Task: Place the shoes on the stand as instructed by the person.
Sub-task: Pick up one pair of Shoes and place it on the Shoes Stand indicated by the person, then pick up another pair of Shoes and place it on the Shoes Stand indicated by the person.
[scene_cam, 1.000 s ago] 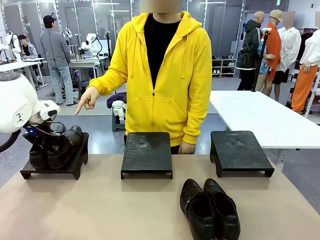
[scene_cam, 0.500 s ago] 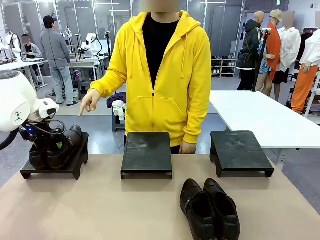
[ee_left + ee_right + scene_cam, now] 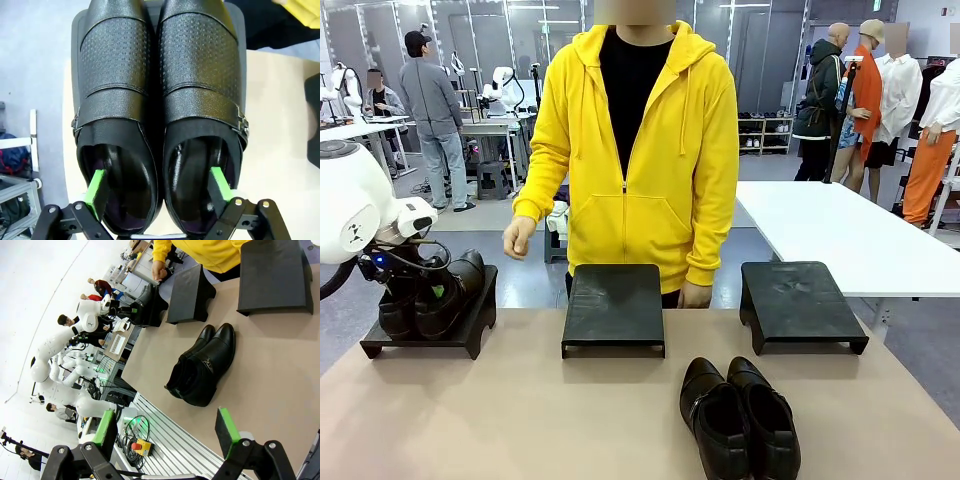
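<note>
I saw the left gripper (image 3: 156, 172) spread wide, one finger down inside each shoe of the low-cut pair (image 3: 160, 75), not pinching anything. That pair stood on the left stand (image 3: 470, 338). The right gripper (image 3: 165, 415) hung open and empty above the table (image 3: 520, 420). The black pair (image 3: 738, 418) lay on the table, just short of the gap between the middle and right stands, facing the person (image 3: 630, 150).

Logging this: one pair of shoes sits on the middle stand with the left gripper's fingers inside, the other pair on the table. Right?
Wrong stand. The front view shows that pair on the left stand, with the fingers of the left gripper inside. The other pair is on the table, as you said.
</note>
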Action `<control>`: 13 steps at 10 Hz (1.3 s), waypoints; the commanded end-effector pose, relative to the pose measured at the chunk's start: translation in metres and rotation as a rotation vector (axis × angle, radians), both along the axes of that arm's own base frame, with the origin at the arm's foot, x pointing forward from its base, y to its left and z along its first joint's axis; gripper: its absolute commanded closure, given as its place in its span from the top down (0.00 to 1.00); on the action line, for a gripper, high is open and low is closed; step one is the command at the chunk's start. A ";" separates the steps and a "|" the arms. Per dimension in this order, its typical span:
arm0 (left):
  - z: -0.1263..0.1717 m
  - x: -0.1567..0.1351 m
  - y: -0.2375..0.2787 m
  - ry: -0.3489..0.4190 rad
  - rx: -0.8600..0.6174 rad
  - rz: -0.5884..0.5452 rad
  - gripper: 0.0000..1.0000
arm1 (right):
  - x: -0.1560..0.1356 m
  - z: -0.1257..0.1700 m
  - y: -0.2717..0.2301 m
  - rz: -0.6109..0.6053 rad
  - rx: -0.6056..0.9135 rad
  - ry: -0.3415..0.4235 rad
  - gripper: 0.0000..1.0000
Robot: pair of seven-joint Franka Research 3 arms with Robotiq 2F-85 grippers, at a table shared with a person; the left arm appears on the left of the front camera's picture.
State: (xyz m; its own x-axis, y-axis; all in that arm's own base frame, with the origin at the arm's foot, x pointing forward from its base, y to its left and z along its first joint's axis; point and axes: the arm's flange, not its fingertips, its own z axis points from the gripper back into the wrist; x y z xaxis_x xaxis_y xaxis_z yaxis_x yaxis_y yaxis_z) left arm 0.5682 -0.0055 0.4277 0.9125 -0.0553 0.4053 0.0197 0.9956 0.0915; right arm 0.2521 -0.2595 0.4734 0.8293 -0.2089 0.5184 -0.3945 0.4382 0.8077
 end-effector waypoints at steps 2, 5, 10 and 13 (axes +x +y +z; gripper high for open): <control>0.001 0.001 0.000 -0.001 -0.007 -0.003 1.00 | -0.001 0.001 -0.002 0.008 0.004 -0.014 1.00; 0.001 0.001 0.000 -0.001 -0.007 -0.003 1.00 | -0.001 0.001 -0.002 0.008 0.004 -0.014 1.00; 0.000 0.000 0.000 0.000 0.000 0.000 1.00 | -0.001 0.001 -0.002 0.008 0.004 -0.014 1.00; 0.059 -0.008 0.018 0.131 -0.181 0.010 1.00 | -0.001 0.001 -0.002 0.008 0.004 -0.014 1.00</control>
State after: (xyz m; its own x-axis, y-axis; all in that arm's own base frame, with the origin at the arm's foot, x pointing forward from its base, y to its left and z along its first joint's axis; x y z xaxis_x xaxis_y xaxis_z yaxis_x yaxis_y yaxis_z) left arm 0.5641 -0.0032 0.4619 0.9380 -0.0012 0.3465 0.0090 0.9997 -0.0208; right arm 0.2521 -0.2595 0.4734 0.8293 -0.2088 0.5184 -0.3945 0.4382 0.8077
